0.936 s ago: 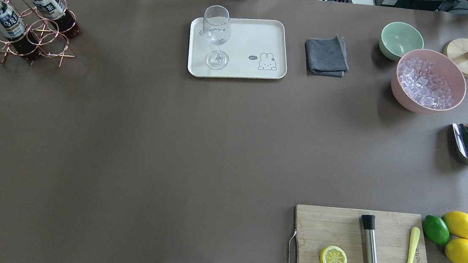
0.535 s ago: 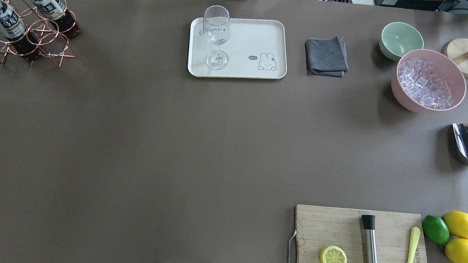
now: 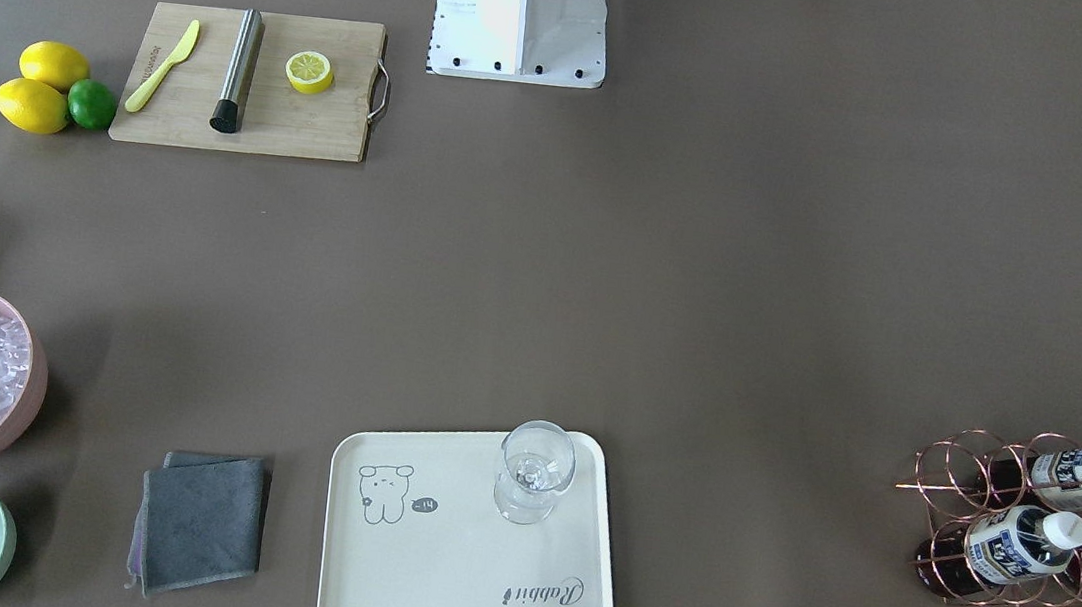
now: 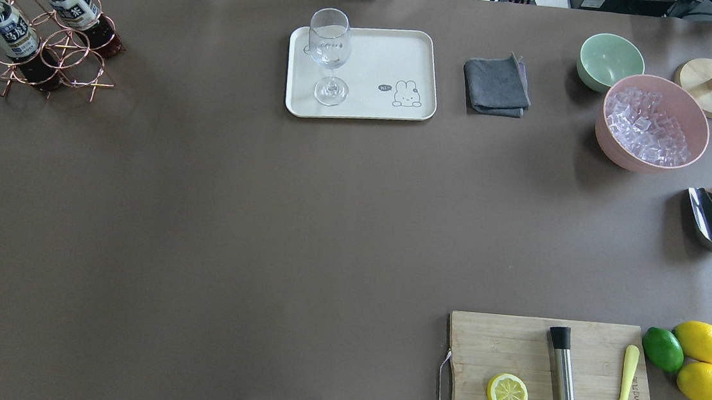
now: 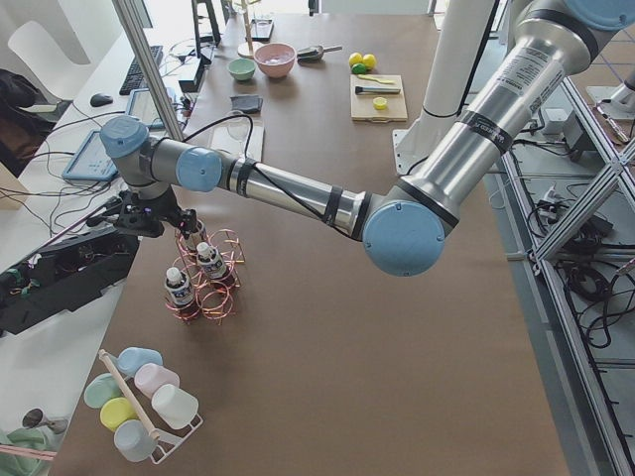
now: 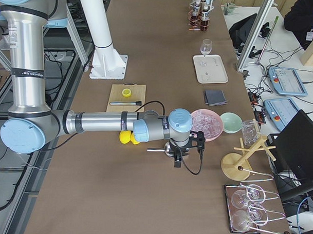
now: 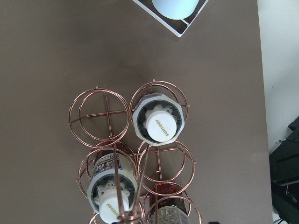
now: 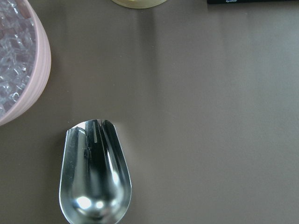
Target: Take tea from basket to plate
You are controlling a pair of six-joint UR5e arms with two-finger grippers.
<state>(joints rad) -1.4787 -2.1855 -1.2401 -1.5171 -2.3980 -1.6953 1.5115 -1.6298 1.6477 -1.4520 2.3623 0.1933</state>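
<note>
1. The left tool (image 5: 164, 220) shows only in the side view from the robot's left. It hangs just over the basket (image 5: 211, 288) near a corner of the tabletop (image 4: 200, 212). Its jaws stand apart, though I cannot tell how far, and it holds nothing.
2. The right tool (image 6: 187, 148) shows only in the side view from the robot's right. It is well above a metal scoop (image 6: 169, 148), just beside the pink bowl of ice (image 6: 207, 124). It is open, though how far cannot be told either, and it holds nothing.
3. The right wrist view looks down on the scoop's hollow, with the pink bowl's rim at the left edge.
4. The tea is in the basket: three bottles stand upright in its copper rings. In the left wrist view the nearest tea bottle (image 7: 158, 124) sits in one ring, and a second bottle (image 7: 112, 198) stands beside the handle.
5. The white cap of the nearest tea bottle reads "SUNTORY". The white-and-dark labels carry large characters that are too small to read.
6. The plate (image 3: 431, 584) lies well apart from the basket and bears a stemmed glass (image 3: 533, 472). It carries the script "Rabbit", seen upside down from the front-facing camera, and a small animal drawing with a speech bubble.
7. The cutting board (image 4: 510, 349) has lettering beside the yellow knife, which is unreadable.
</note>
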